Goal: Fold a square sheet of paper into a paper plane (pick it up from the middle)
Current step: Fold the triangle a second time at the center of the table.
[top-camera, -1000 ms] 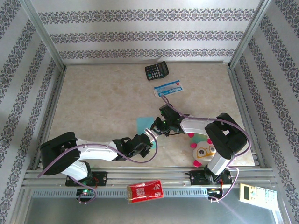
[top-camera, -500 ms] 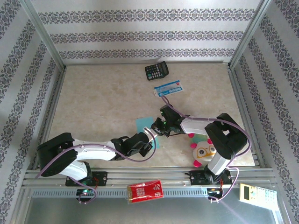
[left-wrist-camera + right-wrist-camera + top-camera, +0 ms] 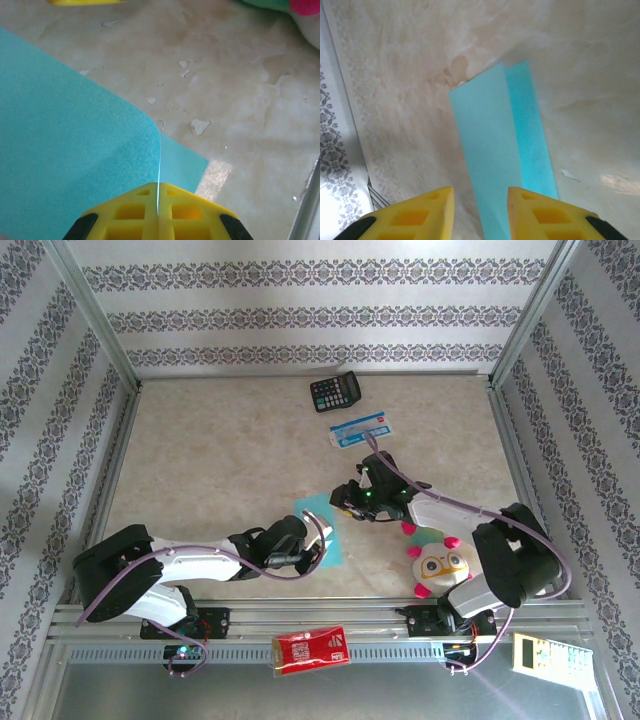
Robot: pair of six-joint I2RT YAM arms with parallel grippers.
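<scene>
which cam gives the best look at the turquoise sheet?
Right wrist: the square sheet of paper runs nearly full length, a lifted layer over a lower one. Left wrist gives a close-up of the part the left gripper pinches. Top external gives a small patch, partly covered.

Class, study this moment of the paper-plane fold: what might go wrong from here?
The left gripper pinches the paper sheet at one edge only, so a pull may drag or tear it. The right gripper is open, so the curved, uncreased flap may spring back. The layers look offset, risking a crooked crease.
</scene>
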